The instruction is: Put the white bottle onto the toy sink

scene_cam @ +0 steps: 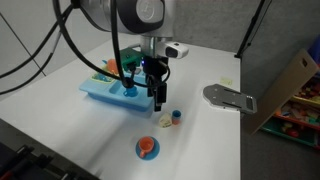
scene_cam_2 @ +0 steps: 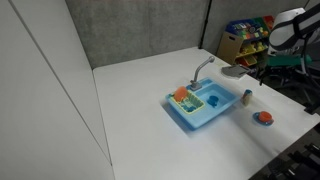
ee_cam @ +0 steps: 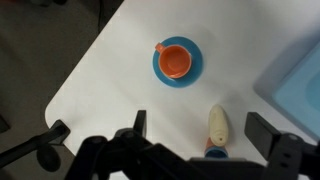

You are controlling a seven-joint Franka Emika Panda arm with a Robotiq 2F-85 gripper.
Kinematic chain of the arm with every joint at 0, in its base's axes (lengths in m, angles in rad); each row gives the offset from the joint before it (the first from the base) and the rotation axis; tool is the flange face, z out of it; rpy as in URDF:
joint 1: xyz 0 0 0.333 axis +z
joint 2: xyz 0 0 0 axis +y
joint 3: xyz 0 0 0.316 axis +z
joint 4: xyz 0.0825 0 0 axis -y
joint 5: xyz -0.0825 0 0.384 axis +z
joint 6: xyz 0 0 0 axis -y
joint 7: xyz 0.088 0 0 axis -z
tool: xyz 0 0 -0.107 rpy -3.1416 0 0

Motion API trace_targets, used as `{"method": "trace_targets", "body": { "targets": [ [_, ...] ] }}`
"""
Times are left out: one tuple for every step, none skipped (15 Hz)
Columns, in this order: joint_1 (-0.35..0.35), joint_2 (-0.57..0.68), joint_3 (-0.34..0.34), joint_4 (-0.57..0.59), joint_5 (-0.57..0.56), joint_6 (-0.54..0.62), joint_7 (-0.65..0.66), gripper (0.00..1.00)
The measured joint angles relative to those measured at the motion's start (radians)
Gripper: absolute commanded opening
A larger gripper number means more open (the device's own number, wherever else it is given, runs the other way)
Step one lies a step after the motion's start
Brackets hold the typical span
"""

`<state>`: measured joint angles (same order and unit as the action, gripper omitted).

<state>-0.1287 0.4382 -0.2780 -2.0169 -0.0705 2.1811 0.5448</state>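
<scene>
Both exterior views give us the sink (scene_cam: 100,97) from above, on different sides; our wrist view looks straight down, near the bench (ee_cam: 110,70).

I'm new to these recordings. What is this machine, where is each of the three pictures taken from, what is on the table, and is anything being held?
It is one robot arm ending in a two-fingered gripper, steered remotely by a person. Two pictures come from cameras standing outside the robot, looking at the same white table from different places. The third comes from a camera on the wrist, looking down past the gripper.

On the table are a light blue toy sink with a grey faucet, a tiny white bottle, a small blue-and-red cylinder close beside it, an orange cup on a blue disc, and a flat grey piece.

The gripper hangs above the table next to the sink, jaws apart, holding nothing. The bottle is on the table, not yet on the sink.
</scene>
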Motion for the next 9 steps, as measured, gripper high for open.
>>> {"method": "trace_targets", "body": {
  "targets": [
    [-0.005, 0.017, -0.004, 0.01, 0.002, 0.0, 0.003, 1.0],
    [-0.009, 0.031, -0.007, 0.02, 0.006, 0.0, 0.003, 1.0],
    [-0.015, 0.044, -0.007, 0.029, 0.015, 0.0, 0.003, 1.0],
    [-0.016, 0.048, -0.007, 0.034, 0.028, 0.0, 0.002, 1.0],
    [-0.016, 0.048, -0.007, 0.039, 0.036, -0.002, 0.002, 1.0],
    [-0.016, 0.048, -0.006, 0.043, 0.04, -0.002, 0.002, 1.0],
    [-0.016, 0.048, -0.005, 0.046, 0.041, -0.003, 0.002, 1.0],
    [-0.016, 0.048, -0.005, 0.047, 0.041, -0.003, 0.002, 1.0],
    [-0.016, 0.048, -0.005, 0.048, 0.041, -0.004, 0.002, 1.0]
  ]
}}
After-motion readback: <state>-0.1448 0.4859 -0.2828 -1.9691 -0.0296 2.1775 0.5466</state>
